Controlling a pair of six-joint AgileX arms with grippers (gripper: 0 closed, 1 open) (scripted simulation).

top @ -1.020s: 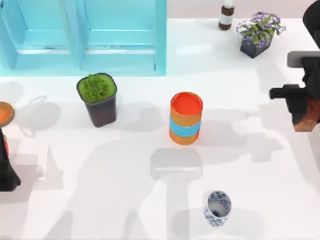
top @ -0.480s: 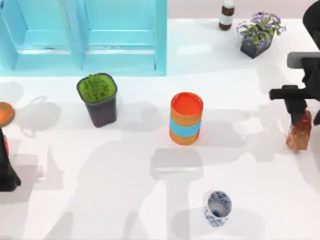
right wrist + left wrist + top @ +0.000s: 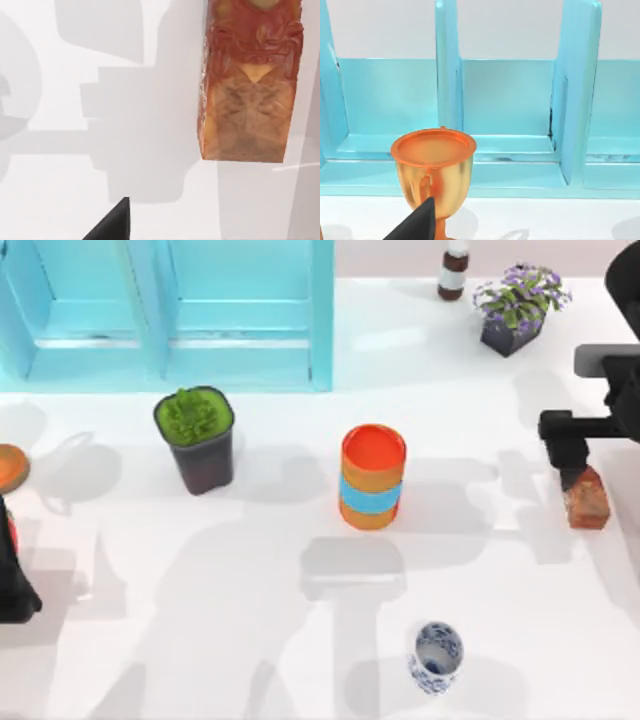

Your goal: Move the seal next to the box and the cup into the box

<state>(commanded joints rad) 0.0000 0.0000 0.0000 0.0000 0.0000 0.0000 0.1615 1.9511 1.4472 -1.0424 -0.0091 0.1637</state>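
Observation:
The seal [image 3: 586, 498], a reddish-brown carved block, rests on the table at the far right and is also seen at close range [image 3: 250, 85]. My right gripper [image 3: 570, 452] hovers just behind it, open and holding nothing; one black fingertip [image 3: 112, 222] shows apart from the seal. The cup [image 3: 436, 657], white with a blue pattern, stands near the front edge, right of centre. The box [image 3: 240, 350], a light-blue compartmented one, sits at the back left. My left gripper [image 3: 12, 585] is parked at the left edge.
An orange cylinder with a blue band [image 3: 373, 477] stands mid-table. A dark pot with a green plant [image 3: 196, 438] is in front of the box. A golden goblet [image 3: 432, 165] stands by the left arm. A bottle [image 3: 453, 270] and a purple-flowered pot [image 3: 517, 310] are at the back right.
The seal left the right gripper: it dropped, tilted, and now rests on the table slightly further left. The right gripper barely moved. The left arm stayed still.

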